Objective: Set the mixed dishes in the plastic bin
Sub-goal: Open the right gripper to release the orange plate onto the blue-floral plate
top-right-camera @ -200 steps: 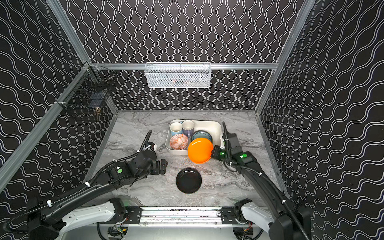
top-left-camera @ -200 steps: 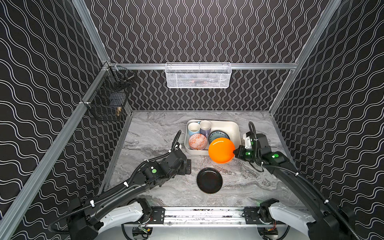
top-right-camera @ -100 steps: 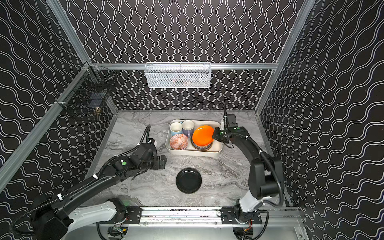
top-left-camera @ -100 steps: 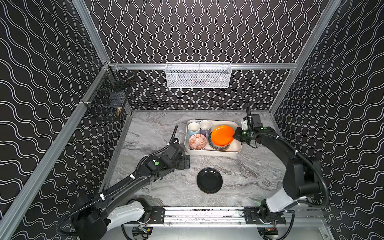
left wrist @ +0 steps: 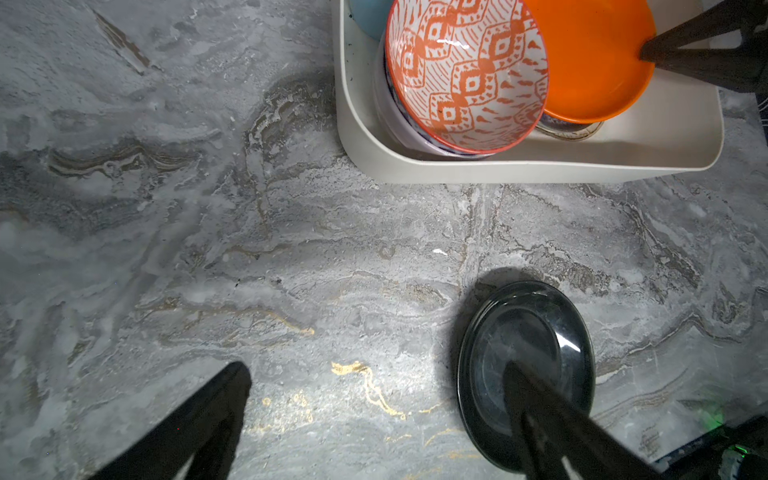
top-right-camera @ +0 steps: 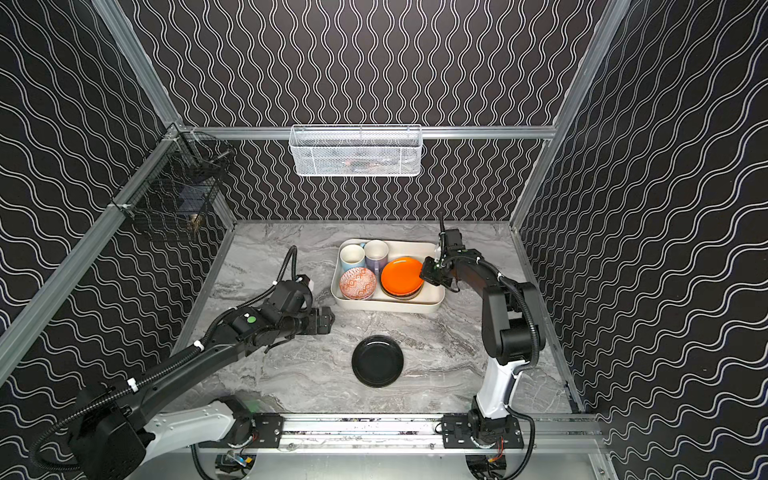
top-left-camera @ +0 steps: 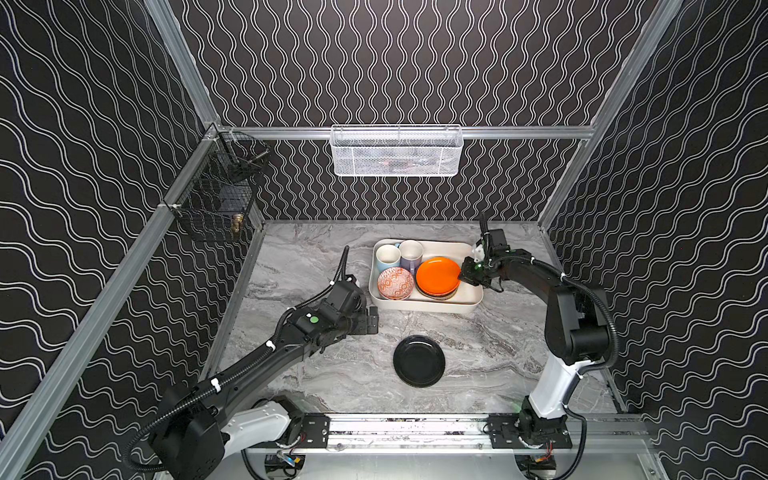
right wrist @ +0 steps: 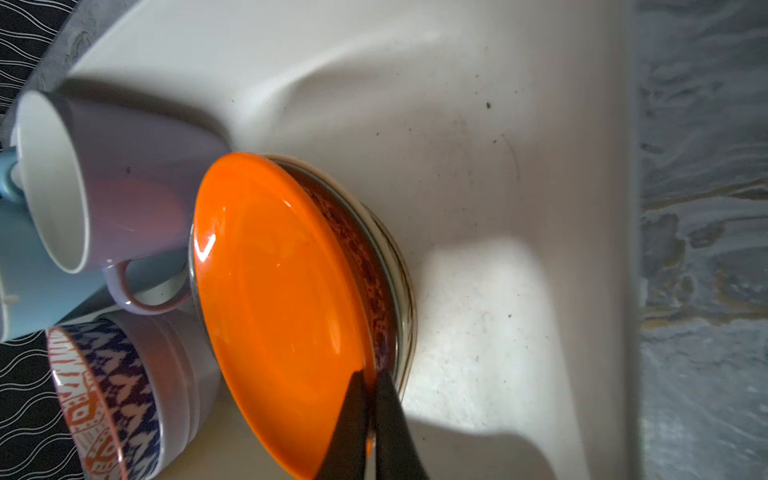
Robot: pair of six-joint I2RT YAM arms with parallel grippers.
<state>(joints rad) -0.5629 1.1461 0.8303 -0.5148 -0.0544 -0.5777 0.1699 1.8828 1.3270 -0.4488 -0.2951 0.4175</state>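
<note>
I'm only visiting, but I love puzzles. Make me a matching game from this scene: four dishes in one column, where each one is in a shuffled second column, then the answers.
Dishes
1. orange plate
2. black plate
3. orange-patterned bowl
4. lilac mug

Places
A. nested inside the lilac bowl in the plastic bin
B. alone on the marble table, outside the bin
C. upright at the bin's back, beside the light-blue mug
D. atop the stacked plates in the bin, rim in the right gripper's shut jaws

Pairs: 1-D, 2-B, 3-A, 4-C
</note>
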